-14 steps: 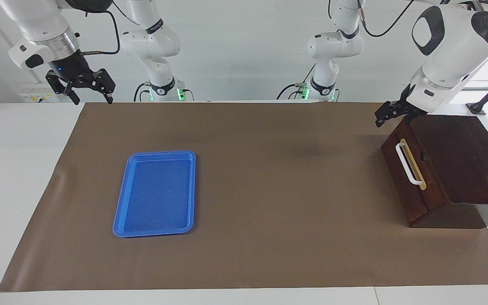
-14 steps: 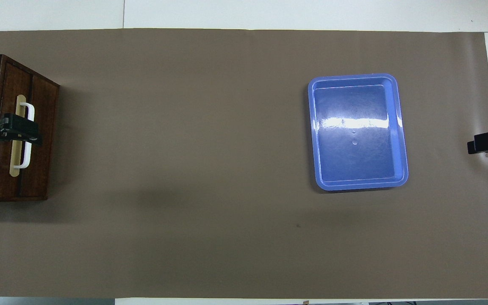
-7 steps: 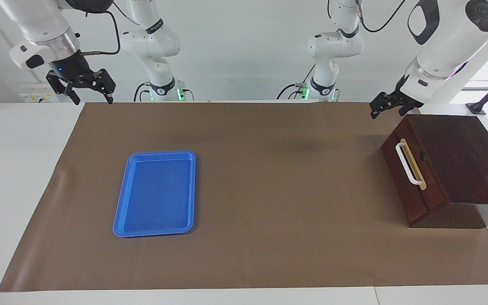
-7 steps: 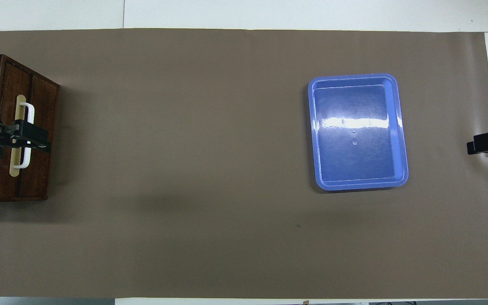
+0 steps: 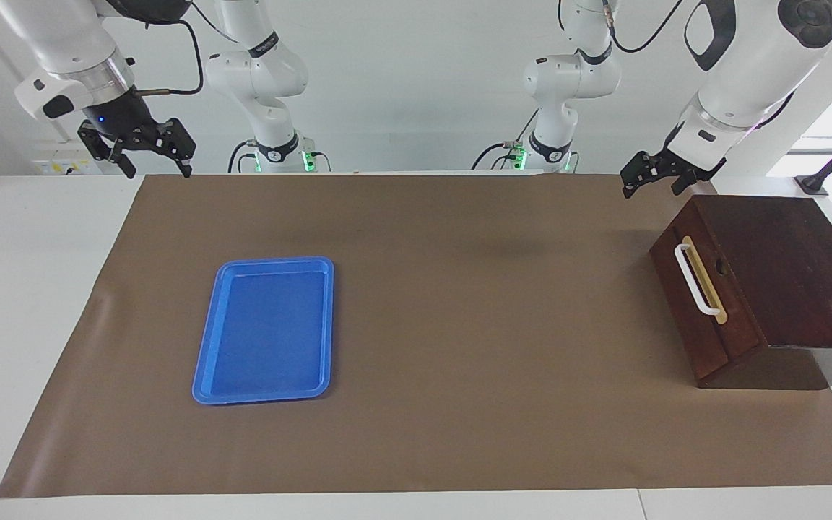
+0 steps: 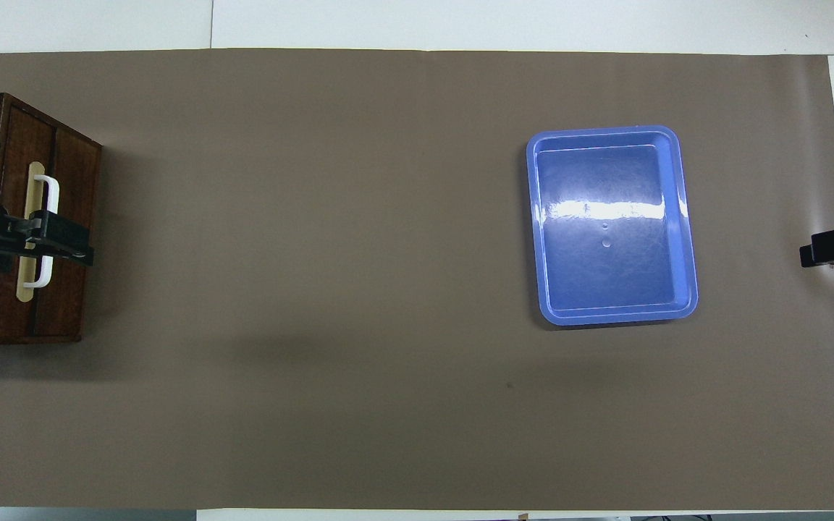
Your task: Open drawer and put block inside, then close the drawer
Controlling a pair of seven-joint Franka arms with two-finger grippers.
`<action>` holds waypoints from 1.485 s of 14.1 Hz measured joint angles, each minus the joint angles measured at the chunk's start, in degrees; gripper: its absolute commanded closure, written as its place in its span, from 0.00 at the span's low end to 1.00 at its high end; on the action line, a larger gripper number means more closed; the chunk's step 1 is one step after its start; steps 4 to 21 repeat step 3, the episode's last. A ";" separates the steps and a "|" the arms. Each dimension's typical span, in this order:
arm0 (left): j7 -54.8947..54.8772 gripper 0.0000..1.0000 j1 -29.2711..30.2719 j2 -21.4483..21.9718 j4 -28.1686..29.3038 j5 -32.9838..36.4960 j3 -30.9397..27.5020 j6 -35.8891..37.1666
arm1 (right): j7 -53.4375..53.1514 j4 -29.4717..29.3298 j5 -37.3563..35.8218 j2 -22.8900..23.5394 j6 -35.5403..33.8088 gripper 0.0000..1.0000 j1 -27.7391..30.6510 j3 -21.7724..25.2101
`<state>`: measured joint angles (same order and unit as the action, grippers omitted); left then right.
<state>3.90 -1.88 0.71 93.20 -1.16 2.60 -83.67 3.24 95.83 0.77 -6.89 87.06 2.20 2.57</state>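
Two things differ from a second ago: the left gripper (image 5: 648, 183) has drifted a little toward the middle of the surface, still hanging high above the handle side of the dark brown wooden box; the right gripper (image 5: 147, 154) has barely shifted. Box, drawer and tray lie where they did.

Brown paper-like mat (image 5: 459, 325): matte, flat, covers most of the white surface (image 5: 33, 289).

Wooden box: grained, glossy-dark, flat top, sits at the left arm's end of the surface. Its single drawer (image 5: 698, 303) is closed, the dark front flush, with a white bar handle (image 5: 695, 279) on a tan strip.

Flat blue plastic tray (image 5: 266, 330): rectangular, rounded corners, raised rim, shiny base catching glare in the overhead view; lies toward the right arm's end.

Left gripper: black, jaws apart, holding nothing. Right gripper: black, jaws apart, holding nothing, waits over the mat's edge at the right arm's end.

Yellow block: not visible in either view.
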 measured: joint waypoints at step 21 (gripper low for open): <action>-0.62 0.00 0.00 -0.01 0.94 0.00 -0.58 -0.55 | 0.00 0.02 0.00 -0.02 0.00 0.00 0.00 -0.02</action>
